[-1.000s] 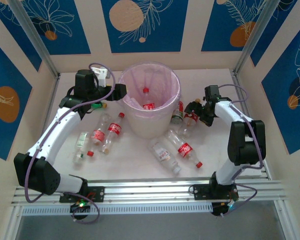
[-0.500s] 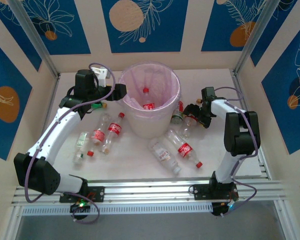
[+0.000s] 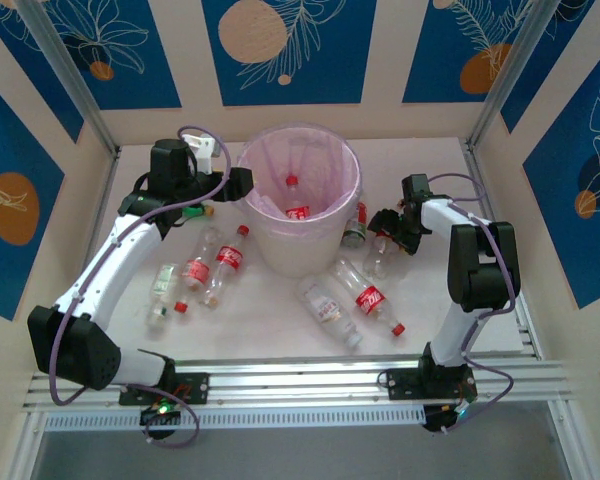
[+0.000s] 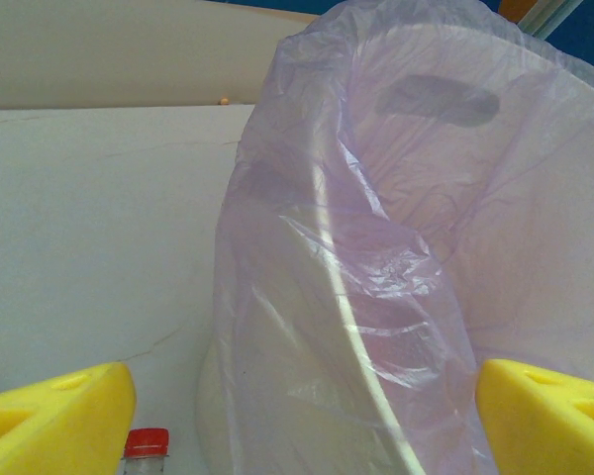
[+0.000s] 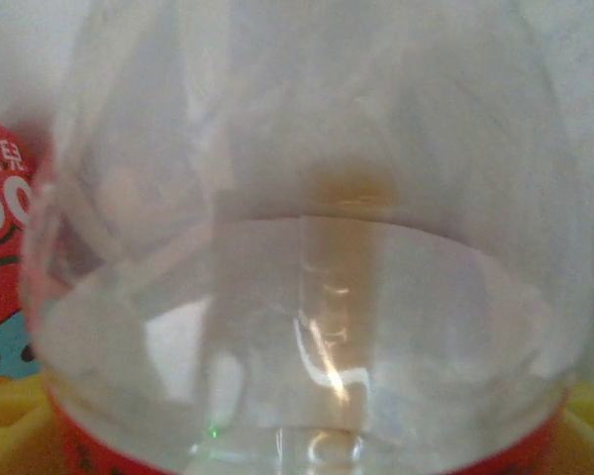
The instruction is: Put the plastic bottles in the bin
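Observation:
The bin (image 3: 298,248) with its purple liner stands mid-table; one red-labelled bottle (image 3: 297,211) lies inside. My left gripper (image 3: 242,183) hovers at the bin's left rim, open; the bin (image 4: 396,277) sits between its yellow fingertips (image 4: 54,416), and a red bottle cap (image 4: 147,442) is below. My right gripper (image 3: 385,228) is low, right of the bin, over a clear bottle (image 3: 377,255). That bottle (image 5: 307,247) sits close between its yellow fingers (image 5: 10,421), undeformed. Loose bottles lie left (image 3: 228,262) and front right (image 3: 368,297) of the bin.
A green bottle with a yellow cap (image 3: 195,211) lies under the left arm. Another bottle (image 3: 355,231) lies against the bin's right side, beside a red label (image 5: 0,247) in the right wrist view. Frame posts and walls close in the table.
The right arm has lowered its gripper slightly, closer onto the clear bottle. The left arm and the other bottles have not moved.

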